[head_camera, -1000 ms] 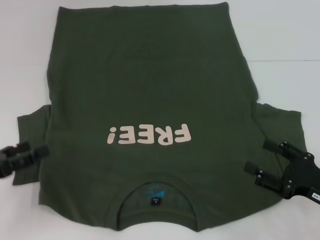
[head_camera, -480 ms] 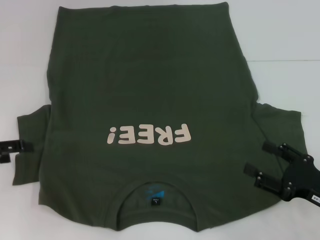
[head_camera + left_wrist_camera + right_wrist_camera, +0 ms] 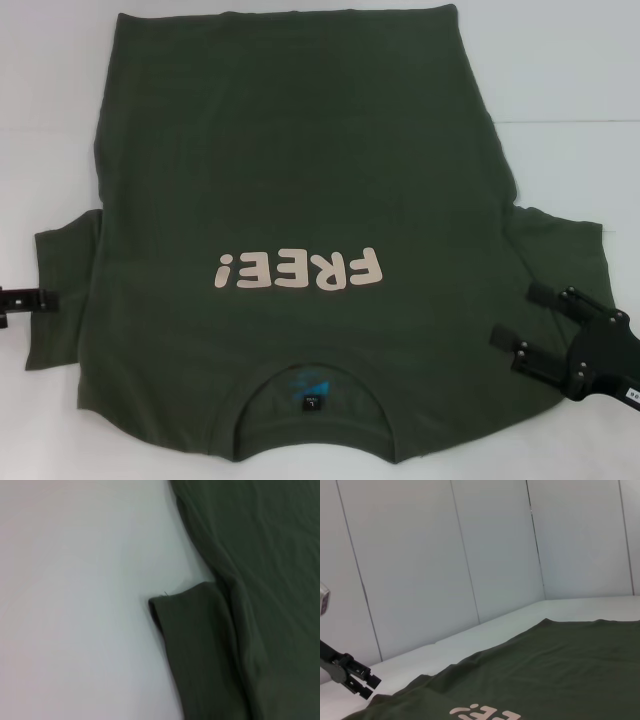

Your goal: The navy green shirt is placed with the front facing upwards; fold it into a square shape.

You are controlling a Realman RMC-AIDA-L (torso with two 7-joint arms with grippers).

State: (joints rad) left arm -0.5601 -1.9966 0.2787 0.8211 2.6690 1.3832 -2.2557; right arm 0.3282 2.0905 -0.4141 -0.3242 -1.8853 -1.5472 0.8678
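The navy green shirt point(image 3: 300, 180) lies flat and front up on the white table, with its collar point(image 3: 312, 385) toward me and pink "FREE!" lettering point(image 3: 298, 270) on the chest. My right gripper point(image 3: 522, 320) is open, its two fingers spread over the shirt's right shoulder next to the right sleeve point(image 3: 560, 260). My left gripper point(image 3: 25, 298) shows only as a dark tip at the frame's left edge, beside the left sleeve point(image 3: 60, 290). The left wrist view shows that sleeve point(image 3: 200, 645) on the table. The right wrist view shows the shirt point(image 3: 560, 670) and the left gripper point(image 3: 362, 682) beyond it.
The white table point(image 3: 570, 100) extends around the shirt on the far, left and right sides. Pale wall panels point(image 3: 445, 555) stand behind the table's far side. The shirt's hem point(image 3: 280, 15) lies near the far edge of the head view.
My left gripper has drawn back to the left, off the left sleeve, until only its tip shows. The right gripper and the shirt have hardly moved.
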